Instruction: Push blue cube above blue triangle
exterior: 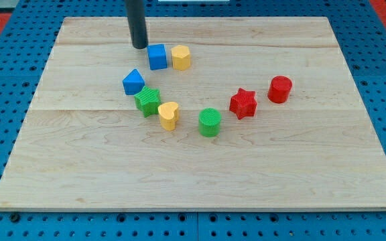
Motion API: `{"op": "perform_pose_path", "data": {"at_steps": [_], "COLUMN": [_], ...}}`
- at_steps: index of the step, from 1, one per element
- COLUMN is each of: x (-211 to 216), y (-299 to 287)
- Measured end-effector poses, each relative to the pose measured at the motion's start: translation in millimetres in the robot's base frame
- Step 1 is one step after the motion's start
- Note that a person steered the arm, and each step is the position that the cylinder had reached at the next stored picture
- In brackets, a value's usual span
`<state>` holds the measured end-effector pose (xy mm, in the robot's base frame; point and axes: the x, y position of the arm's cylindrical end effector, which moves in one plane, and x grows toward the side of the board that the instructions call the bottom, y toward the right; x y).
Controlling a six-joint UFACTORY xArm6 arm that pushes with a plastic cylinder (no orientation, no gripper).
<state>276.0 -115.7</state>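
The blue cube [157, 57] lies near the view's top, with a small gap to a yellow block [181, 57] on its right. The blue triangle [133, 82] lies below and a little left of the cube, with a gap between them. My tip [139, 46] stands just left of the blue cube and slightly above it, close to its upper left corner; I cannot tell whether it touches it. The rod comes down from the view's top edge.
A green star [148, 101] touches the blue triangle's lower right. A yellow heart [169, 115], a green cylinder [210, 122], a red star [243, 103] and a red cylinder [280, 89] arc to the right. The wooden board [79, 174] lies on a blue perforated table.
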Motion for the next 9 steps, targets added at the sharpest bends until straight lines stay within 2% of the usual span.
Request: {"op": "perform_pose_path", "data": {"at_steps": [1,2,3,6,7,8,9], "x": [-1,6,19,19,20,47,55], "y": [33,100,95,19,13,19,51]}}
